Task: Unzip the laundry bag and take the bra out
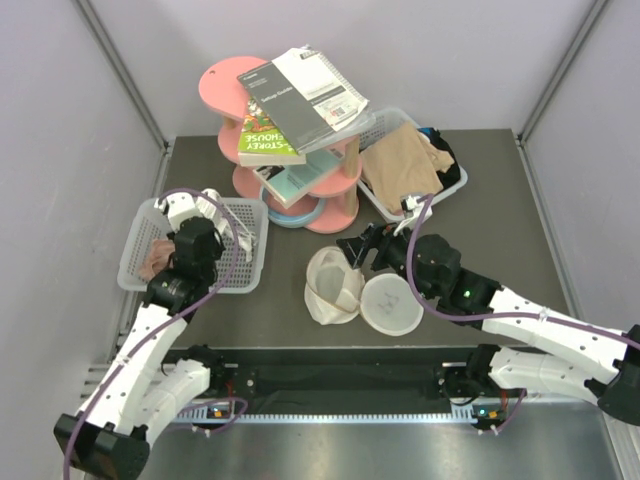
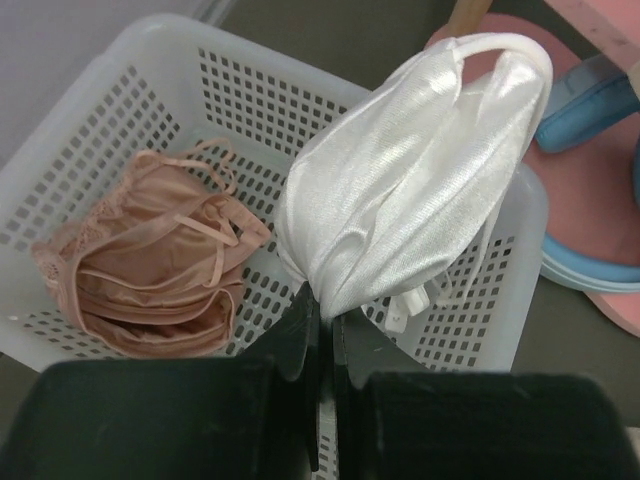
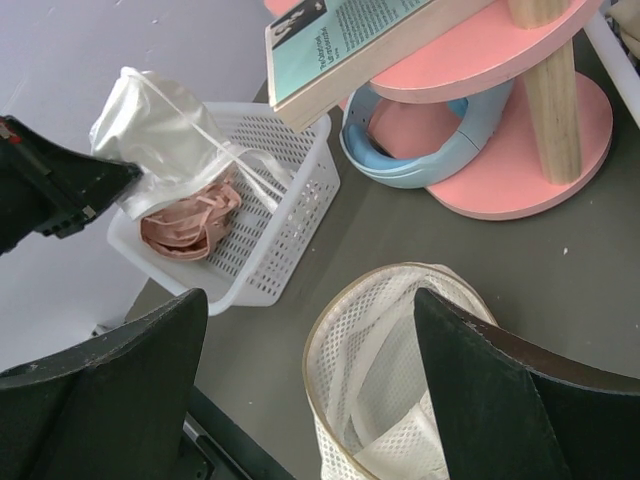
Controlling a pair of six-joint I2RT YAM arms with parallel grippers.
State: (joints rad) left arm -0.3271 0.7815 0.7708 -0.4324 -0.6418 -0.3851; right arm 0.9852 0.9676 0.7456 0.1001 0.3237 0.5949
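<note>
The bra is out of the bag and hangs from the left fingers, which are clamped together on a pinch of its cloth. It hangs over the right part of the basket, at the left of the table. The step now is probably to set it down. It would be best to lower it until the cloth sags onto the basket floor beside the pink bundle and only then let go. That way the thin straps will not drape over the rim or catch in the holes.

The right fingers stand wide apart, holding nothing, well above the bag at the table's middle.

The bra is glossy off-white satin, bunched into a soft teardrop, with a strap looped at its top. The bag is cream mesh, lying open with its round face turned aside to the right.
</note>
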